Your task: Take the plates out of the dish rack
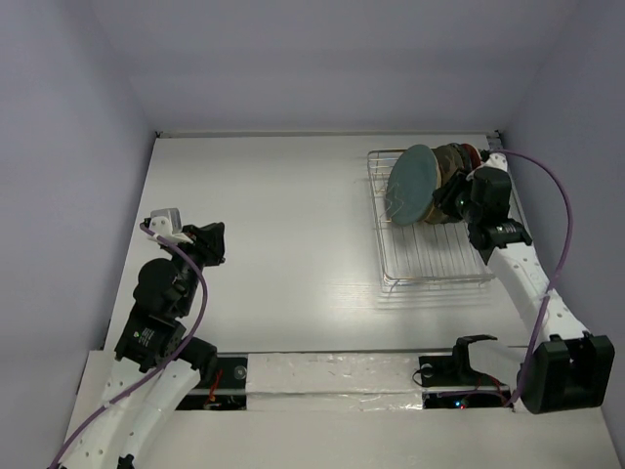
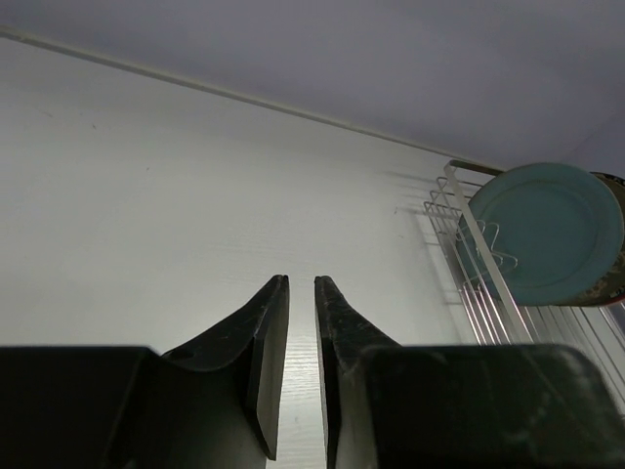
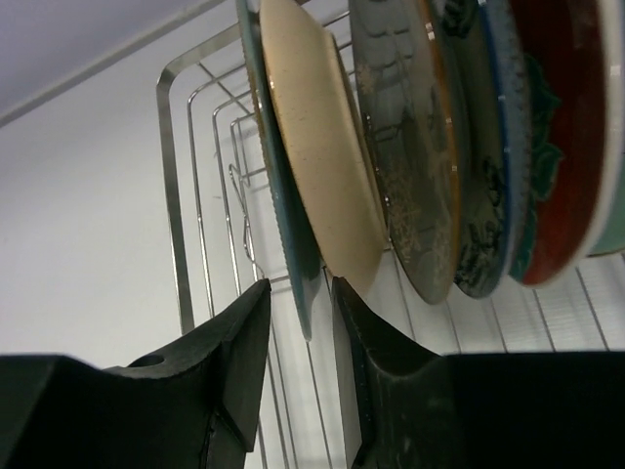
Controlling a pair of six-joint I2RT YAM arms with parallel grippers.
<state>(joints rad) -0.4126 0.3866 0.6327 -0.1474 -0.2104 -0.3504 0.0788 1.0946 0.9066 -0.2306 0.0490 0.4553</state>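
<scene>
The silver wire dish rack (image 1: 435,256) stands at the right. Several plates stand on edge at its far end. The teal plate (image 1: 410,184) is at the front of the row, with darker plates (image 1: 455,166) behind it. In the right wrist view I see the teal plate's rim (image 3: 283,210), a beige plate (image 3: 322,166), a brown patterned plate (image 3: 410,147), a blue floral plate (image 3: 496,147) and a red-rimmed plate (image 3: 562,127). My right gripper (image 3: 301,293) (image 1: 447,198) is open, its jaws straddling the teal plate's lower rim without visible contact. My left gripper (image 2: 302,283) (image 1: 213,240) is empty, its jaws nearly together, over the bare table far left of the rack.
The rack's near half (image 1: 439,269) holds nothing. The white table (image 1: 273,234) has purple walls on three sides. The left wrist view shows the rack (image 2: 469,254) and the teal plate (image 2: 547,230) at its right. A taped strip (image 1: 332,376) runs along the near edge.
</scene>
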